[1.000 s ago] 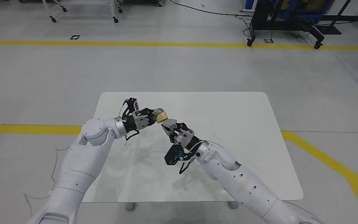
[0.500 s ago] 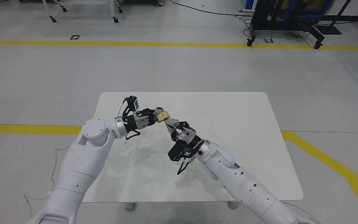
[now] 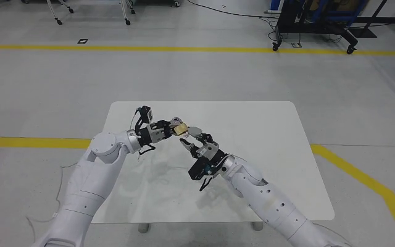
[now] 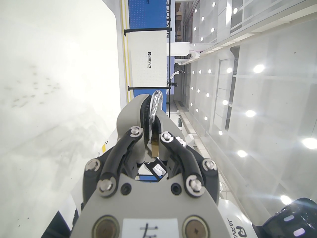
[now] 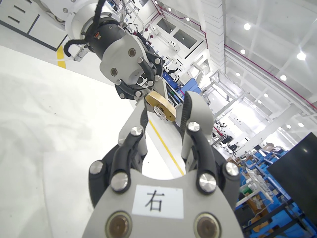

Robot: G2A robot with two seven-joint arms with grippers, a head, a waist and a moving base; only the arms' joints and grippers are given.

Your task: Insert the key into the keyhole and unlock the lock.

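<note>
The lock (image 5: pixel 160 104), a rounded brass body with a polished steel shackle (image 4: pixel 155 100), is clamped between the left gripper (image 4: pixel 151 121) fingers. The right gripper (image 5: pixel 165 110) fingers are spread wide, their ribbed black pads (image 5: pixel 184 111) flanking the lock's free end. Whether they touch it cannot be told.

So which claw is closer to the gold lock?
Left. The left claw is shut on the lock, holding it up in the air. The right claw is open just in front of the lock.
</note>
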